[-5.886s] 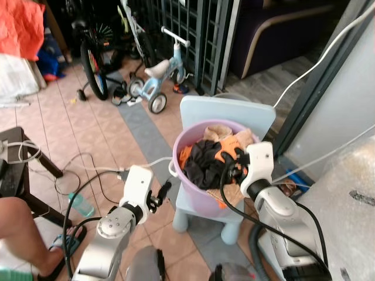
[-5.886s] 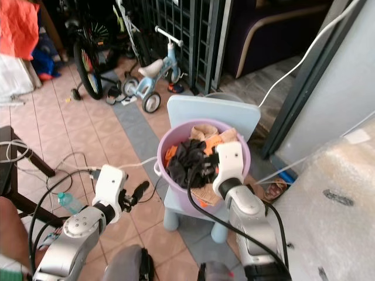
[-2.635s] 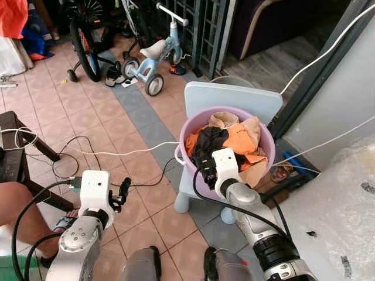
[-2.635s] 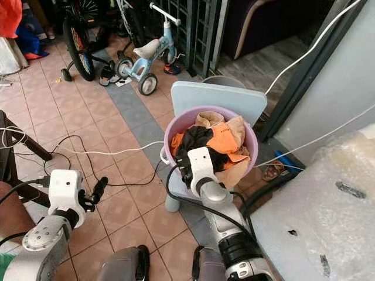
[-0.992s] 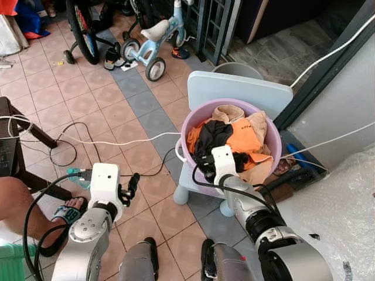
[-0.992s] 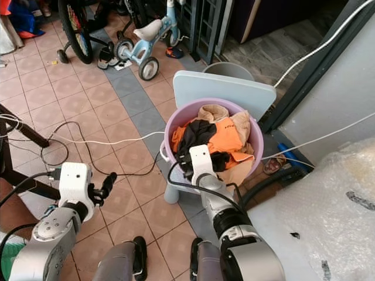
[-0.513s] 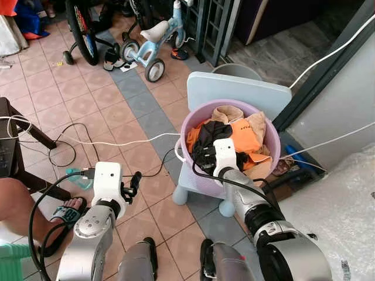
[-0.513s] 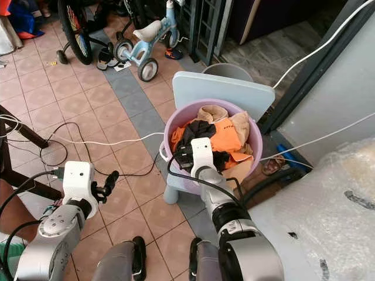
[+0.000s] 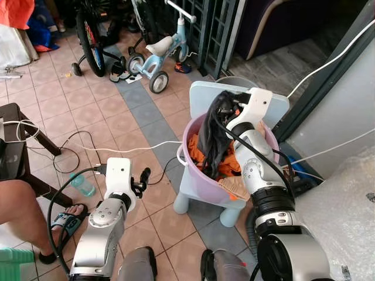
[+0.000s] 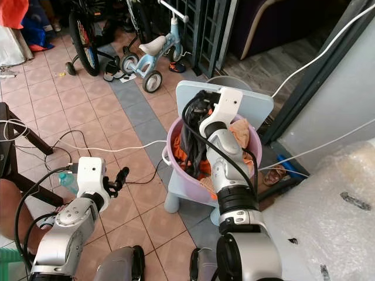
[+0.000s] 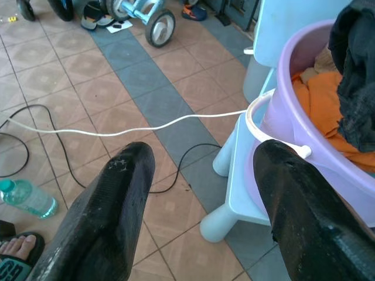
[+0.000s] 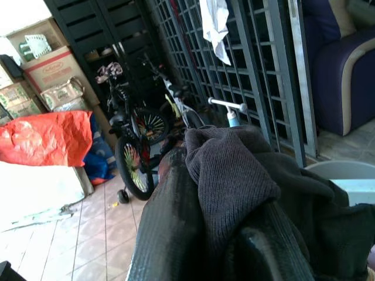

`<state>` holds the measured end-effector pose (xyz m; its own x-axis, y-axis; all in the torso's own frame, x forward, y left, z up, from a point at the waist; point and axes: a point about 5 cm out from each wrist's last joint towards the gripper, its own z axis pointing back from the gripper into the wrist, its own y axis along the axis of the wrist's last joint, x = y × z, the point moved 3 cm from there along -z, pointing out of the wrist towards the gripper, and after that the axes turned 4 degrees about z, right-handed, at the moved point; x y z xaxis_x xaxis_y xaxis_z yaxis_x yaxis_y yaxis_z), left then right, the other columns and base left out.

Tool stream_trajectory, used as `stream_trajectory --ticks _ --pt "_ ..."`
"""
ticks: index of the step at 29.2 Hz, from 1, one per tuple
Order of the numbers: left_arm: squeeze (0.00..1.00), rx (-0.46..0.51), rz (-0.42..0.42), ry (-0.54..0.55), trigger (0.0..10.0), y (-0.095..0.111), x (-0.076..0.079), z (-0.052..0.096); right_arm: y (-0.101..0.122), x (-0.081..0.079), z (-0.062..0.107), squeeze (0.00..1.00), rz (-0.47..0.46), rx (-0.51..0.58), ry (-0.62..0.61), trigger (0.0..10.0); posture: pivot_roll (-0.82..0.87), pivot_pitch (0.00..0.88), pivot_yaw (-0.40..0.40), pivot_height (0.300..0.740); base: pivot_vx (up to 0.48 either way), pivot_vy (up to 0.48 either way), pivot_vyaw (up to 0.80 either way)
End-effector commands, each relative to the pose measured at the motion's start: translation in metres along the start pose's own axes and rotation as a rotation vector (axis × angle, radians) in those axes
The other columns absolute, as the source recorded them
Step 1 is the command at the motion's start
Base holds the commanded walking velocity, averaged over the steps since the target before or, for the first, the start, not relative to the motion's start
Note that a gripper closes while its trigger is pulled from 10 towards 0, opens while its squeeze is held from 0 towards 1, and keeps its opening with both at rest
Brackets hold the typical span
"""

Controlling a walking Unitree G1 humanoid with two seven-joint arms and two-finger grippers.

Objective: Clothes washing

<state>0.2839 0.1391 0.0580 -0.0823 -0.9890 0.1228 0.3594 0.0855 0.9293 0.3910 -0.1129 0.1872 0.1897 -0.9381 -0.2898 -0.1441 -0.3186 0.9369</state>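
A purple basin (image 9: 196, 178) heaped with clothes stands on a light-blue child's chair (image 9: 199, 204). My right gripper (image 9: 227, 103) is raised above the basin's far rim, shut on a dark grey garment (image 9: 211, 133) that hangs from it down into the basin. In the right wrist view the garment (image 12: 234, 170) bunches between the black fingers (image 12: 170, 234). Orange clothes (image 9: 195, 154) and a tan piece (image 10: 239, 132) lie below. My left gripper (image 9: 142, 177) hovers open over the floor tiles left of the chair, its fingers (image 11: 117, 205) spread wide apart.
A white cable (image 9: 123, 148) and black cables cross the tiles. A water bottle (image 9: 83, 185), a person's leg and sandal (image 9: 29, 208) and a dark bench (image 9: 17, 140) are at left. A tricycle (image 9: 155, 55) and bicycle (image 9: 94, 35) stand behind. A wrapped white machine (image 9: 345, 199) is at right.
My right gripper has risen out of the basin with the dark garment, up to the chair's back. The left arm has stayed low; the camera has shifted a little.
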Motion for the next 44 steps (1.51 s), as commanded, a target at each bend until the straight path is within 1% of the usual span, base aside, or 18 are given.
stream_trajectory --ticks 1,2,3,4,7,8,10,12,13,14,15,16,18,20,26,30,35,44 --pt "0.0 0.0 0.019 -0.011 10.0 -0.001 0.005 -0.004 0.024 0.014 0.01 0.0 0.015 0.092 -0.051 0.0 -0.02 0.0 0.009 0.74 0.0 0.0 0.0" --pt "0.0 0.005 0.028 -0.013 10.0 0.001 0.006 -0.006 0.034 0.015 0.014 0.0 0.051 0.125 -0.054 0.0 -0.03 0.0 0.017 0.74 0.0 0.0 0.0" --pt "0.0 0.005 0.028 -0.013 10.0 0.001 0.006 -0.006 0.034 0.015 0.014 0.0 0.051 0.125 -0.054 0.0 -0.03 0.0 0.017 0.74 0.0 0.0 0.0" --pt "0.0 0.024 0.022 -0.011 10.0 0.006 0.007 -0.009 0.055 0.02 0.024 0.0 0.149 0.198 -0.065 0.0 -0.04 0.0 0.022 0.74 0.0 0.0 0.0" --pt "0.0 0.031 0.019 -0.019 10.0 0.007 0.007 -0.013 0.076 0.03 0.04 0.0 0.246 0.256 -0.112 0.0 -0.07 0.0 0.027 0.74 0.0 0.0 0.0" --pt "0.0 0.032 0.018 -0.021 10.0 0.008 0.007 -0.014 0.079 0.032 0.043 0.0 0.265 0.262 -0.124 0.0 -0.07 0.0 0.028 0.74 0.0 0.0 0.0" --pt "0.0 0.047 0.001 -0.025 10.0 0.011 0.009 -0.017 0.08 0.046 0.055 0.0 0.312 0.241 -0.175 0.0 -0.09 0.0 0.033 0.74 0.0 0.0 0.0" --pt "0.0 0.05 0.002 -0.027 10.0 0.012 0.01 -0.018 0.078 0.048 0.058 0.0 0.319 0.23 -0.181 0.0 -0.09 0.0 0.033 0.74 0.0 0.0 0.0" --pt "0.0 0.056 0.007 -0.031 10.0 0.014 0.011 -0.019 0.071 0.054 0.063 0.0 0.348 0.192 -0.195 6.7 -0.1 0.0 0.036 0.74 0.0 0.0 0.0" --pt "0.0 0.07 0.022 -0.042 10.0 0.017 0.014 -0.021 0.057 0.061 0.073 0.0 0.366 0.126 -0.216 10.0 -0.11 0.005 0.035 0.74 0.0 0.0 -0.72" --pt "0.0 0.08 0.027 -0.047 10.0 0.019 0.016 -0.022 0.05 0.063 0.076 0.0 0.371 0.1 -0.216 10.0 -0.12 0.009 0.035 0.74 0.0 0.0 -0.75" --pt "0.0 0.08 0.027 -0.047 10.0 0.019 0.016 -0.022 0.05 0.063 0.076 0.0 0.371 0.1 -0.216 10.0 -0.12 0.009 0.035 0.74 0.0 0.0 -0.75" --pt "0.0 0.096 0.044 -0.058 10.0 0.024 0.02 -0.023 0.039 0.058 0.082 0.0 0.401 0.059 -0.194 10.0 -0.12 0.016 0.036 0.74 0.0 0.0 -0.75" --pt "0.0 0.107 0.055 -0.064 10.0 0.026 0.022 -0.024 0.026 0.048 0.084 0.0 0.413 0.019 -0.158 10.0 -0.12 0.022 0.032 0.74 0.0 0.0 -0.75" --pt "0.0 0.126 0.058 -0.094 10.0 0.027 0.025 -0.021 0.016 0.036 0.084 0.0 0.394 -0.014 -0.129 10.0 -0.11 0.022 0.027 0.74 0.0 0.0 -0.75" --pt "0.0 0.127 0.049 -0.097 10.0 0.028 0.027 -0.021 0.017 0.035 0.08 0.0 0.386 -0.008 -0.118 10.0 -0.1 0.024 0.027 0.74 0.0 0.0 -0.75" --pt "0.0 0.122 0.046 -0.099 10.0 0.027 0.027 -0.021 0.018 0.035 0.076 0.0 0.393 -0.004 -0.116 10.0 -0.1 0.03 0.03 0.74 -0.276 0.0 0.0" --pt "0.0 0.116 0.042 -0.094 10.0 0.025 0.023 -0.02 0.016 0.033 0.076 0.0 0.387 -0.013 -0.115 10.0 -0.1 0.041 0.03 0.74 -0.287 0.0 0.0"
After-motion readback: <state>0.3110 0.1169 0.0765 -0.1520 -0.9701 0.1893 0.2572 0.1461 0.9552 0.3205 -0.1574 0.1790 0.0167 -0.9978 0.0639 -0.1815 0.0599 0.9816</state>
